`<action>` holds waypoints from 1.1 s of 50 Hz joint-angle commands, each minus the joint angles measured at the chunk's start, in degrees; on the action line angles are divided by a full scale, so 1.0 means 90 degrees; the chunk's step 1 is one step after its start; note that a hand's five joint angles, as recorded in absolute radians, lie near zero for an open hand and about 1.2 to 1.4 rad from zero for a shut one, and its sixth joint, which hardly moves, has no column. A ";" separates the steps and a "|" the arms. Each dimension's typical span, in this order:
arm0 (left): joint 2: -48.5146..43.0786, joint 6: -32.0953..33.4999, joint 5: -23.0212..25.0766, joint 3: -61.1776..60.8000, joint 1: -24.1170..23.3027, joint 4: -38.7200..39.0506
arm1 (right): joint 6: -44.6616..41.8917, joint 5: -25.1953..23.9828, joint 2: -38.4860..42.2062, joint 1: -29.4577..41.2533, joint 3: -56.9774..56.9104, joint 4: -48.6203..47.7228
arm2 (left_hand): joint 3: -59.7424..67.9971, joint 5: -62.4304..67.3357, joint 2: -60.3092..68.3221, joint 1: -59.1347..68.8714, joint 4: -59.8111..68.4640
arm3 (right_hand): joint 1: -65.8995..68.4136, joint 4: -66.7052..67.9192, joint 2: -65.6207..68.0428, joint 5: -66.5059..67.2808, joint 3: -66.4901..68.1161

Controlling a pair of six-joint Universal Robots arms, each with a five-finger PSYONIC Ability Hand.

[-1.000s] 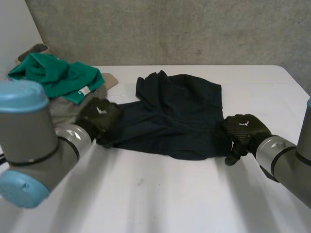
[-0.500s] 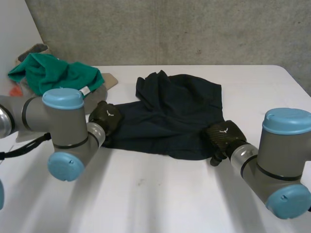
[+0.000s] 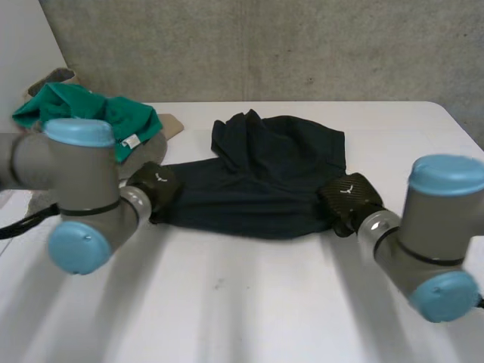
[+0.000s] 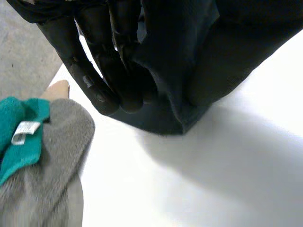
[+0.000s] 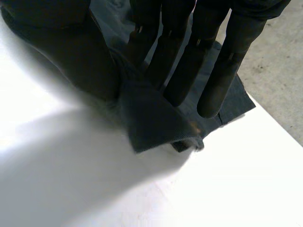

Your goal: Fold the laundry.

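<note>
A dark navy garment [image 3: 265, 174] lies spread across the middle of the white table [image 3: 242, 302]. My left hand [image 3: 155, 187] is at its near left corner. In the left wrist view that hand [image 4: 104, 61] has its fingers closed on a bunched fold of the dark cloth [image 4: 199, 56]. My right hand [image 3: 346, 198] is at the near right corner. In the right wrist view its fingers [image 5: 189, 42] lie over the cloth and pinch the corner flap [image 5: 151, 118] against the thumb. Both corners are just lifted off the table.
A pile of laundry sits at the far left: a green garment [image 3: 83, 113] with a white label on top of a grey one [image 4: 47, 179], and a tan piece [image 3: 170, 125] beside it. A concrete wall runs behind the table's far edge.
Both hands have closed on the garment's near corners. The right hand moved inward along the near edge, and both arms swung so their elbows point toward the camera.
</note>
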 commanded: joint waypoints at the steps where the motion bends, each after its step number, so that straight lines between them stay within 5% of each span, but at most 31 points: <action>1: 0.1473 -0.0199 0.0154 -0.1348 0.0077 -0.1166 | -0.1020 -0.0508 -0.1169 -0.0530 0.0070 0.3398 | 0.1345 0.1500 0.1300 0.1499 0.1294 | 0.1742 0.1300 0.1425 0.1542 0.1357; 7: 0.1874 0.0104 0.0447 -0.1984 -0.0108 -0.1773 | -0.2173 -0.0752 -0.1395 -0.0863 0.0061 0.5288 | 0.1345 0.1500 0.1300 0.1499 0.1294 | 0.1742 0.1300 0.1425 0.1542 0.1357; 21: 0.0664 -0.0383 -0.0060 0.0230 -0.0460 -0.0806 | -0.1140 -0.0411 -0.0409 -0.0629 -0.1227 0.3344 | 0.1345 0.1500 0.1300 0.1499 0.1294 | 0.1742 0.1300 0.1425 0.1542 0.1357; 30: 0.0965 -0.1963 -0.0421 0.3869 -0.0490 -0.0271 | 0.0021 0.0146 -0.0710 -0.0385 -0.4164 0.1201 | 0.1345 0.1500 0.1300 0.1499 0.1294 | 0.1742 0.1300 0.1425 0.1542 0.1357; 37: 0.1181 -0.2922 -0.0578 0.5202 -0.0304 -0.0237 | 0.0687 0.0342 -0.1004 -0.0345 -0.5280 0.0033 | 0.1345 0.1500 0.1300 0.1499 0.1294 | 0.1742 0.1300 0.1425 0.1542 0.1357; 44: 0.1230 -0.3050 -0.0656 0.4473 -0.0060 -0.0864 | 0.0687 0.0156 -0.0868 -0.0326 -0.4960 0.0365 | 0.1345 0.1500 0.1300 0.1499 0.1294 | 0.1742 0.1300 0.1425 0.1542 0.1357; 55: 0.1279 -0.3167 -0.0305 0.1006 0.0019 -0.0484 | 0.0658 -0.0322 -0.0594 -0.0394 -0.1817 0.0698 | 0.1345 0.1500 0.1300 0.1499 0.1294 | 0.1742 0.1300 0.1425 0.1542 0.1357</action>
